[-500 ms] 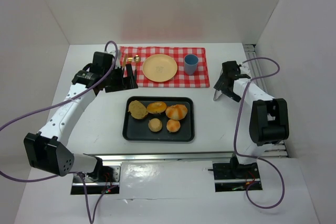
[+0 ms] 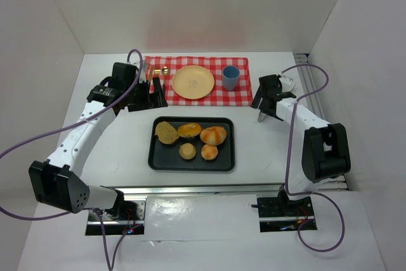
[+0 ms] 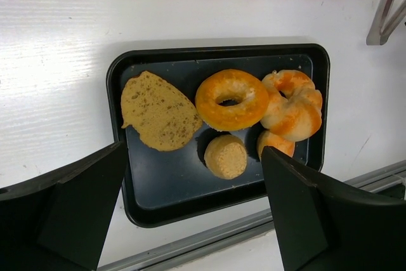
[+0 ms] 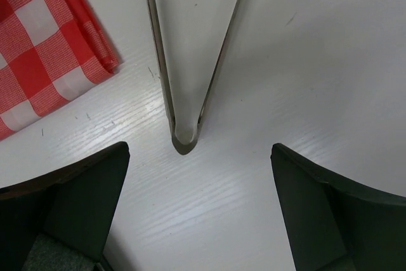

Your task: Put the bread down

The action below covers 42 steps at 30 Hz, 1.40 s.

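White arms [image 2: 79,132], black joints [image 2: 57,185], purple cables [image 2: 38,138]

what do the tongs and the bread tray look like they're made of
Tongs: likely bare metal, grey with a dull sheen, thin flat strips bent into a V. Tray: black, smooth, faintly glossy, rounded rim; coated metal or plastic, cannot tell which.

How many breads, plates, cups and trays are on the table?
Breads: 5
Plates: 1
Cups: 1
Trays: 1
Total: 8
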Tool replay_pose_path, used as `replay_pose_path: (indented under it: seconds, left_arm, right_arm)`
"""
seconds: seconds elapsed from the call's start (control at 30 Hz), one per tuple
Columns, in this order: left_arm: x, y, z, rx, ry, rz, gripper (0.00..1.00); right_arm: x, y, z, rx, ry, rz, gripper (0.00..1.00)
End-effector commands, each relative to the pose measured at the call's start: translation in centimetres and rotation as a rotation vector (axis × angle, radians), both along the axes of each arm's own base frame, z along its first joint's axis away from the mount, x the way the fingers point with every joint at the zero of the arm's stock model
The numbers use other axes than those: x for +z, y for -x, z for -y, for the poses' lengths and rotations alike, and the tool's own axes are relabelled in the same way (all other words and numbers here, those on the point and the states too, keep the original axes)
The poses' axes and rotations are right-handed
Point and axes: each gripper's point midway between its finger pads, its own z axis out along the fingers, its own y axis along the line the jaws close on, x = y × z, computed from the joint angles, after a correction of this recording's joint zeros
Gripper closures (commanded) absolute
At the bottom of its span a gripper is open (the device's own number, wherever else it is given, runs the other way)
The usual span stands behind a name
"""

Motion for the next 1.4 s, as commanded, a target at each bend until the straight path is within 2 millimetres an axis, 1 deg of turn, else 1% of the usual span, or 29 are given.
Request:
replay_pose_path:
  seconds: [0.0,0.03,0.2,0.23,0.33,0.43,0.47,0.53,0.57,0.63,0.7,0.73,0.77,0.8,0.83,0.87,0.9,0.97,1.0,1.07,1.1,1.13,1.17,1.2,1.23,1.27,1.3,1.33,1.37]
  left_arm:
    - [1.3,-0.5,0.3,-0.029,0.015,0.054,0.00]
    - [1.3,-0.5,0.3,-0.029,0.015,0.054,0.00]
    - [1.4,-0.7,0.3,-0.029,0.017,0.063,0.00]
    - [1.0,-0.8,0.3,-0.036,0.009,0.054,0.00]
    - [0.7,-0.9,0.3,-0.036,0.007,0.045,0.00]
    - [0.4,-0.9,0.5,-0.042,0.011,0.035,0.00]
    - [0.4,-0.9,0.5,-0.042,0.011,0.035,0.00]
    - [0.4,-0.9,0.5,-0.042,0.011,0.035,0.01]
    - [0.4,-0.9,0.5,-0.042,0.011,0.035,0.01]
    - [0.4,-1.0,0.3,-0.036,0.005,0.036,0.01]
    - [0.4,-1.0,0.3,-0.036,0.005,0.036,0.01]
    - [0.4,-1.0,0.3,-0.036,0.005,0.036,0.01]
    - [0.4,-1.0,0.3,-0.036,0.005,0.036,0.01]
    - [0.4,-1.0,0.3,-0.036,0.005,0.036,0.01]
    - [0.1,-1.1,0.4,-0.036,0.003,0.027,0.01]
    - [0.4,-1.2,0.4,-0.036,0.005,0.036,0.01]
    - [0.4,-1.2,0.4,-0.036,0.005,0.036,0.01]
    - [0.5,-1.5,0.5,-0.036,0.005,0.036,0.01]
    - [0.5,-1.5,0.5,-0.036,0.005,0.036,0.01]
    - [0.5,-1.6,0.1,-0.026,0.004,0.036,0.01]
    - [0.5,-1.6,0.1,-0.026,0.004,0.036,0.01]
    - [0.5,-1.6,0.1,-0.026,0.004,0.036,0.01]
    - [0.5,-1.6,0.0,-0.027,-0.008,0.040,0.01]
    - [0.5,-1.6,0.0,-0.027,-0.008,0.041,0.01]
    - [0.5,-1.6,0.0,-0.027,-0.008,0.041,0.01]
    - [0.5,-1.6,0.0,-0.027,-0.008,0.041,0.01]
    - [0.1,-1.7,0.0,-0.027,-0.010,0.032,0.01]
    - [0.1,-1.7,0.0,-0.027,-0.010,0.032,0.01]
    - [0.1,-1.7,0.0,-0.027,-0.010,0.032,0.01]
  right_arm:
    - [0.5,-0.7,0.7,-0.017,0.047,0.042,0.00]
    - [0.5,-0.7,0.4,-0.008,0.047,0.042,0.00]
    - [0.3,-0.9,0.4,-0.008,0.046,0.043,0.00]
    - [0.4,-1.1,0.3,-0.008,0.044,0.052,0.00]
    - [0.5,-1.2,0.5,-0.015,0.051,0.063,0.00]
    - [0.9,-2.0,1.0,-0.030,0.040,0.078,0.00]
    - [1.3,-2.5,0.7,-0.023,0.027,0.097,0.00]
    - [0.9,-3.1,1.2,-0.035,0.019,0.096,0.00]
    - [1.3,-3.8,1.1,-0.029,0.022,0.111,0.00]
    - [1.0,-4.7,1.4,-0.031,0.029,0.103,0.00]
    - [0.7,-5.4,1.3,-0.031,0.030,0.097,0.00]
    - [0.1,-5.8,1.7,-0.041,0.033,0.079,0.00]
    - [-0.5,-5.7,1.5,-0.035,0.027,0.063,0.00]
    - [-0.4,-6.3,1.9,-0.046,0.026,0.073,0.00]
    - [-1.1,-6.3,1.9,-0.045,0.028,0.056,0.00]
    - [-2.0,-6.7,1.7,-0.039,0.021,0.043,0.00]
    - [-2.1,-7.2,1.6,-0.039,0.020,0.052,0.00]
    - [-3.4,-7.5,1.9,-0.051,0.040,0.032,0.00]
    - [-3.7,-7.7,2.5,-0.073,0.044,0.035,0.00]
    - [-4.3,-8.0,2.6,-0.072,0.056,0.036,0.00]
    - [-4.6,-8.7,2.8,-0.068,0.047,0.051,0.00]
    - [-4.5,-9.0,2.8,-0.068,0.045,0.066,0.02]
    - [-5.1,-8.9,3.1,-0.062,0.040,0.057,0.02]
    - [-5.0,-9.3,3.6,-0.068,0.043,0.076,0.05]
    - [-4.9,-9.6,3.4,-0.061,0.032,0.089,0.05]
    - [-4.8,-9.7,4.7,-0.080,0.038,0.098,0.05]
    - [-5.1,-9.9,5.1,-0.089,0.038,0.097,0.05]
    - [-5.3,-10.2,4.9,-0.083,0.029,0.107,0.05]
    - [-5.2,-10.4,5.5,-0.086,0.028,0.113,0.05]
